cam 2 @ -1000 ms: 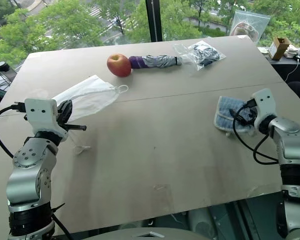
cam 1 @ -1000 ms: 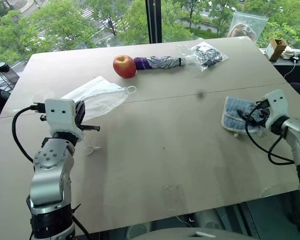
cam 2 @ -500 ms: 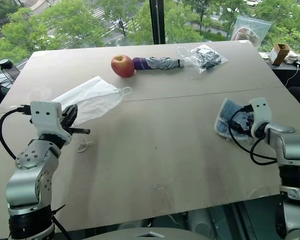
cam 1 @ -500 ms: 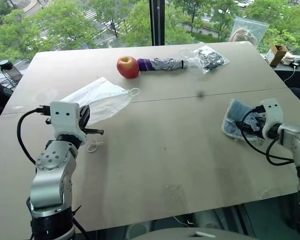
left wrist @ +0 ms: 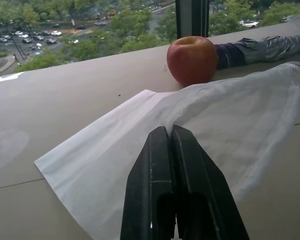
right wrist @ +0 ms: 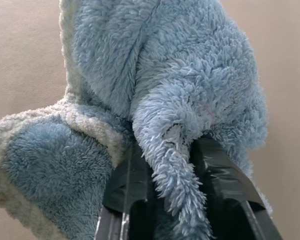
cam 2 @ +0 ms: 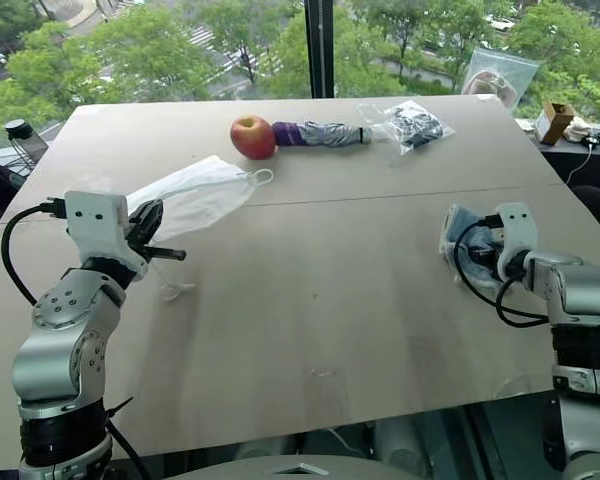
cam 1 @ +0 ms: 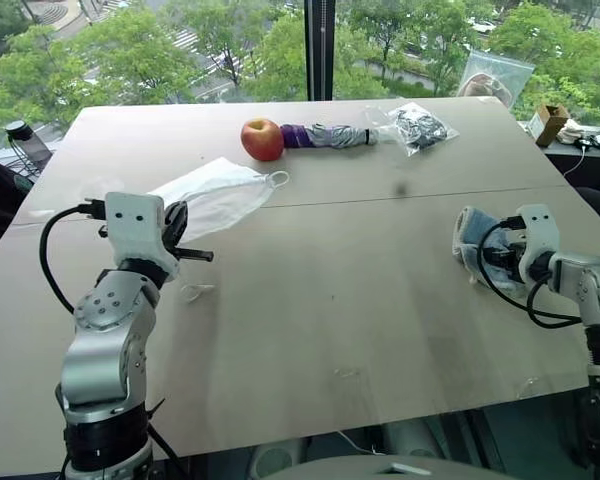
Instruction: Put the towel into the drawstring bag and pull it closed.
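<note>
A tan counter (cam 1: pixel 340 300) stood before a window. At about three o'clock, the right gripper (right wrist: pixel 167 150) had its fingers pinched on a fold of the blue towel (right wrist: pixel 155 75), which lay bunched on the counter. At about nine o'clock, the left gripper (left wrist: pixel 171 135) had its fingers pressed tight together, held over the near edge of the white bag (cam 1: pixel 215 195); whether they gripped its fabric could not be told. The bag lay flat. At twelve o'clock sat an apple (cam 1: pixel 262 139), touching a folded umbrella (cam 1: pixel 330 135), with a clear packet (cam 1: pixel 415 125) just beyond.
</note>
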